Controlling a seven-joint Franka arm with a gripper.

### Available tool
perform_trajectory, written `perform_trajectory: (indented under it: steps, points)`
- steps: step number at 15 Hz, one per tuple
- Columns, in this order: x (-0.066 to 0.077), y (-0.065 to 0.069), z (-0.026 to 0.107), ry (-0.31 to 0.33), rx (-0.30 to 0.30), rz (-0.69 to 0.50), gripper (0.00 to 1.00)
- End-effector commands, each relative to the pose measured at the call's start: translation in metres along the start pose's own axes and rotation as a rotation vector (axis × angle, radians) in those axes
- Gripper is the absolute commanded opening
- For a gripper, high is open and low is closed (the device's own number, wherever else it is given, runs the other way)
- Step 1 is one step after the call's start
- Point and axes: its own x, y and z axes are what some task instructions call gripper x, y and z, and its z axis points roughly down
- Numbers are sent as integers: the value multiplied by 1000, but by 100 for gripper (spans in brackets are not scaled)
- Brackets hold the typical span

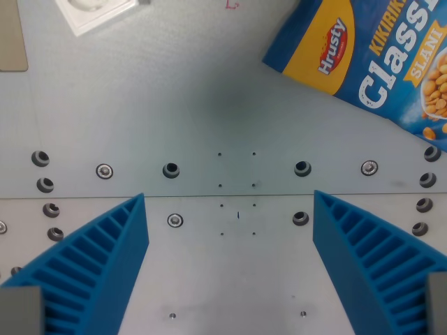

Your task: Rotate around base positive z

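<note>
With its blue ribbed gripper [229, 209] spread wide and empty above the bare grey metal table [209, 105], the arm seems mid-rotation, needing only a steady turn about its base.

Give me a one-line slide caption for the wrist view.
Open end effector with blue ribbed fingers hovering above a bolted metal table, a blue peanut snack bag at the wrist view's upper right.

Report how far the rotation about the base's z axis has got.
Done: cannot tell from a single frame. In hand: the open gripper holds nothing and hangs over the metal plate, with the peanut bag at the wrist view's upper right. Left: unknown, since no target heading is visible.
</note>
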Motion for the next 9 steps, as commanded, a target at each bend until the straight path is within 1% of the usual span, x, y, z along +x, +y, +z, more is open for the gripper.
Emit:
perform_trajectory:
  steps: [1, 9]
  points:
    - [0, 0, -2, 6, 0, -13, 100]
    - [0, 0, -2, 6, -2, -120, 100]
